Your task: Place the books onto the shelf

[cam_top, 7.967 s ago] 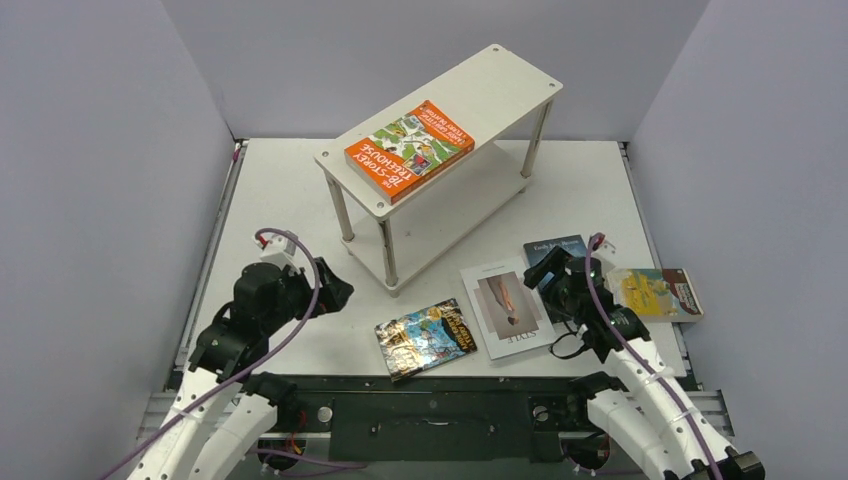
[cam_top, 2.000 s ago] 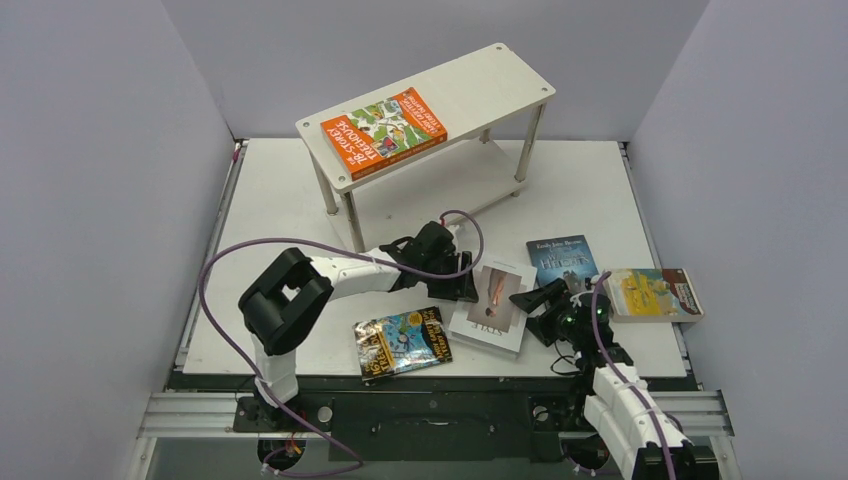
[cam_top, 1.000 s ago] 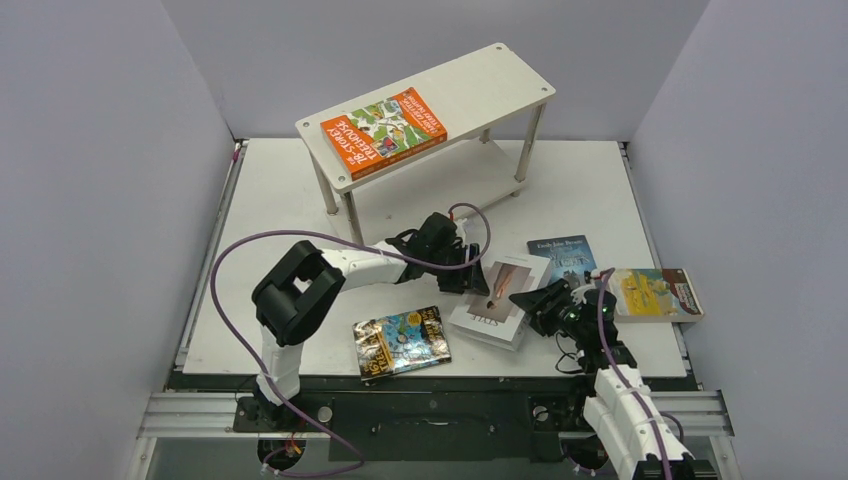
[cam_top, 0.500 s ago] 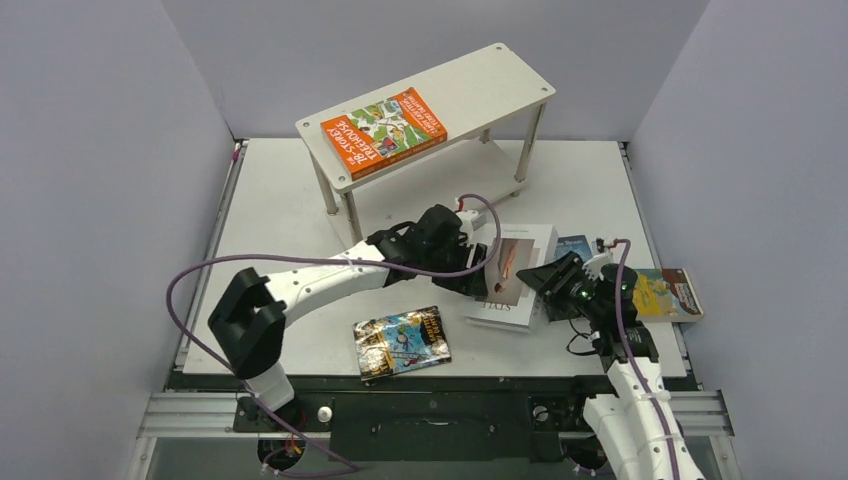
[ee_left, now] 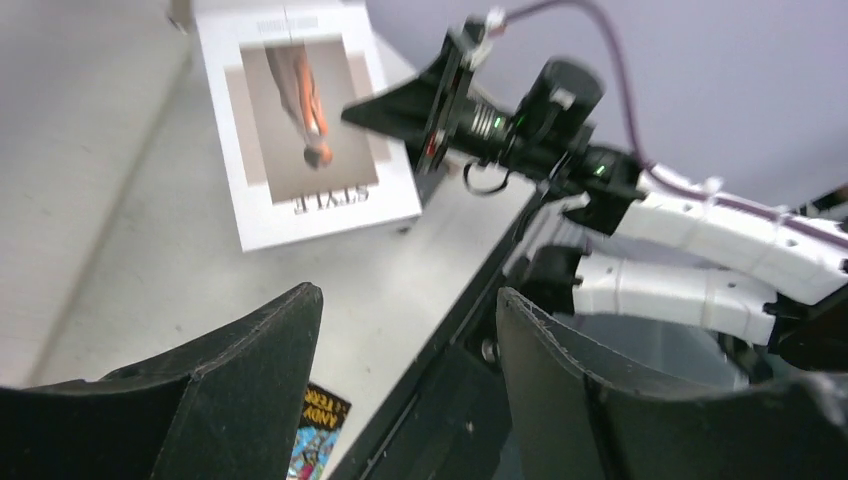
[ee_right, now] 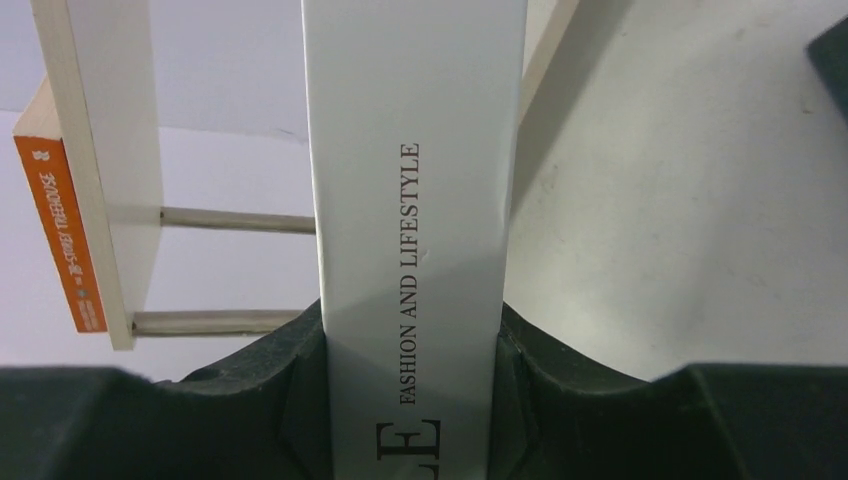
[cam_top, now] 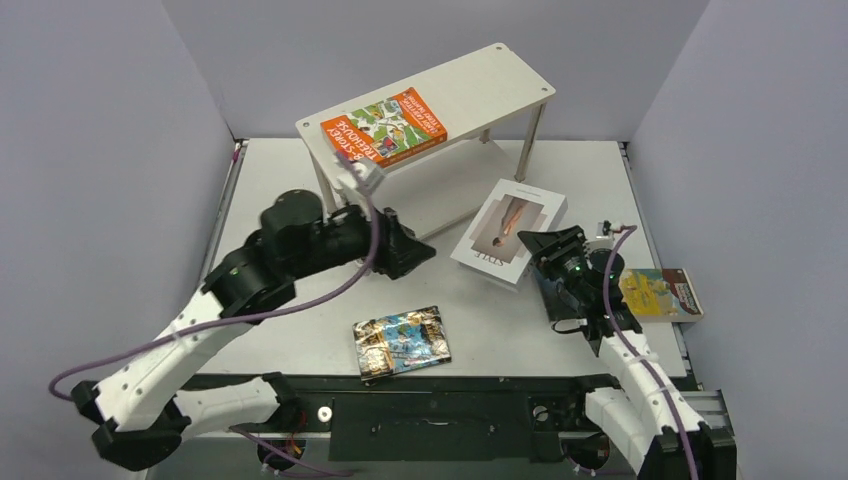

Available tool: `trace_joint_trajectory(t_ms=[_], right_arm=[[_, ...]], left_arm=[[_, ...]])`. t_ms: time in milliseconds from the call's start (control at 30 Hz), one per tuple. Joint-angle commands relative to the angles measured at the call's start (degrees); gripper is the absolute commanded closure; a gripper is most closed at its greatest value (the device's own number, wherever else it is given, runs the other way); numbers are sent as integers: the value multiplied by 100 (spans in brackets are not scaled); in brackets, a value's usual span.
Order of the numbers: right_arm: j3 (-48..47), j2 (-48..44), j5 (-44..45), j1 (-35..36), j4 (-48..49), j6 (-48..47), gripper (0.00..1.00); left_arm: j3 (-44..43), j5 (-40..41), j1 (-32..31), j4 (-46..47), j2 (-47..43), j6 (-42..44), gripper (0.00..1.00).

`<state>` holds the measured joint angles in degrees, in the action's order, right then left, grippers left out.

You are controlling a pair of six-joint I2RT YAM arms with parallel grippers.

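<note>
The white book with the figure photo [cam_top: 505, 228] hangs tilted above the table, and my right gripper [cam_top: 540, 248] is shut on its right edge. In the right wrist view its spine [ee_right: 415, 200] stands between the pads of the right gripper [ee_right: 410, 322]. My left gripper [cam_top: 418, 252] is open and empty, well left of that book; its wrist view shows the gripper [ee_left: 405, 295], the white book [ee_left: 300, 130] and the right gripper [ee_left: 420, 110] beyond it. The orange book [cam_top: 383, 125] lies on the top board of the shelf [cam_top: 480, 80]. The glossy comic book [cam_top: 402, 340] and the yellow-teal book [cam_top: 660, 292] lie on the table.
The shelf [ee_right: 95, 180] stands at an angle at the back of the table, its thin metal legs [cam_top: 534, 128] close behind the lifted book. Grey walls close in both sides. The black base rail [cam_top: 430, 410] runs along the near edge.
My left gripper has let go of the white book, opened wider and drawn back to the left. My right gripper has lifted the book off the table and carried it toward the shelf.
</note>
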<state>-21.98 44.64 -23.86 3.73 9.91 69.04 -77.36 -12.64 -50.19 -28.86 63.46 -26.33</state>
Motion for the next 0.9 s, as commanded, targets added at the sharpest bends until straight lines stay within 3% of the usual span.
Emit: trace_joint_trajectory(t_ms=[0,167,267,467,633,867], right_arm=[[-352,797,1170,634,1998,720,100],[-686,2183,2125,1365,3333,1305,100],[-899,3000,3168,1727,4035,1688,100],[-1660,4487,4600,2370,4778,2140,100],[-2333,5343,5350,2590,4811,2420,100],[-2715,5684,5975,2760,4087,2665,100]], left_arm=[[68,808,211,234,-861,158,38],[180,1466,278,88,-1361,78,40],[234,1687,297,35,-1492,-48,40],[292,2100,311,-153,-1783,-177,40],[312,2231,320,-300,-1966,-255,40],[327,2346,326,-413,-2035,-262,40]])
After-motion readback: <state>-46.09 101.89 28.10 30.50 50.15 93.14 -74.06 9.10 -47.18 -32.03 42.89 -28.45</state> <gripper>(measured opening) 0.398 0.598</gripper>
